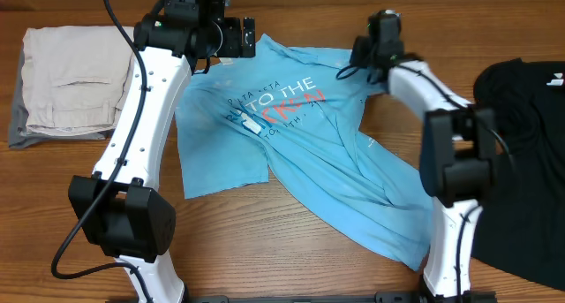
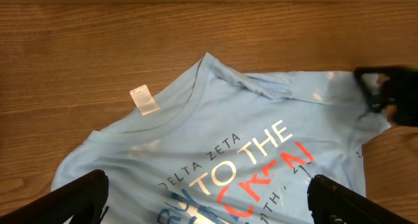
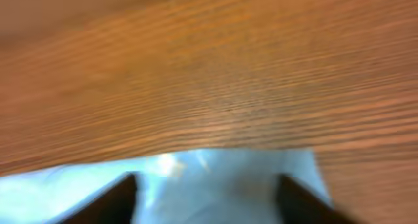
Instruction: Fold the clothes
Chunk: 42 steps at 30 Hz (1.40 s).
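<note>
One rumpled light blue T-shirt [image 1: 305,148] sprawls over grained wooden table [image 1: 265,250].

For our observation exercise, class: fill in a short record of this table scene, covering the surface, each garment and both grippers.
surface: wooden table
main garment: light blue T-shirt, spread out, wrinkled, lettering up
left side: folded beige garment
right side: black garment
left gripper: open, near the shirt's collar
right gripper: open, over the shirt's far edge
</note>
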Tool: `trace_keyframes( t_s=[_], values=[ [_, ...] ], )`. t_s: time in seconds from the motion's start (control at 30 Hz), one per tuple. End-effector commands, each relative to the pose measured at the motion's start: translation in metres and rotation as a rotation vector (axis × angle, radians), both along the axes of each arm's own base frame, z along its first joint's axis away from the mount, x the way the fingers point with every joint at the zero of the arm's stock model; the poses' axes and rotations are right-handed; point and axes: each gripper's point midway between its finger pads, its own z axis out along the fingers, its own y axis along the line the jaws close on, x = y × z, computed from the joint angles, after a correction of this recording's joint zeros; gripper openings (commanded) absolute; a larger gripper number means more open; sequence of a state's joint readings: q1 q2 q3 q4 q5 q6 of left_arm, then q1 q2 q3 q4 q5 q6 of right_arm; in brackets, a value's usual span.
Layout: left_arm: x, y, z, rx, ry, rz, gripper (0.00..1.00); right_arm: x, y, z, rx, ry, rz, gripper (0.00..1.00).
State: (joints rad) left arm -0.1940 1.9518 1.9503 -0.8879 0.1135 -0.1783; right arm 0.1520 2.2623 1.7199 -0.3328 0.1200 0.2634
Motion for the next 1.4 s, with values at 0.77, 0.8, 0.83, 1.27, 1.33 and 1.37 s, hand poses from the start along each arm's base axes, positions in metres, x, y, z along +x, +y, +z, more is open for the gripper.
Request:
trace_keyframes(
  t_s=[0.77,0.8,0.83,1.27,1.33,1.37],
  values=[
    [0.001,0.0,-0.003,-0.012,0.009,0.005,1.0,-0.075,0.105,0.005,0.599,0.407,-0.15,0.51],
    [0.001,0.0,-0.003,-0.012,0.009,0.004,1.0,-0.073,0.104,0.0,0.607,0.41,-0.186,0.51],
    [0.001,0.0,-0.003,-0.012,0.009,0.005,1.0,-0.071,0.101,-0.005,0.61,0.412,-0.22,0.51],
    [0.001,0.0,-0.003,-0.012,0.009,0.004,1.0,-0.037,0.085,-0.048,0.644,0.312,-0.447,0.51],
    [0.001,0.0,-0.003,-0.012,0.009,0.005,1.0,-0.031,0.082,-0.046,0.642,0.284,-0.452,0.52],
    [0.001,0.0,-0.003,-0.012,0.009,0.004,1.0,-0.029,0.08,-0.045,0.643,0.271,-0.453,0.52]
  ],
)
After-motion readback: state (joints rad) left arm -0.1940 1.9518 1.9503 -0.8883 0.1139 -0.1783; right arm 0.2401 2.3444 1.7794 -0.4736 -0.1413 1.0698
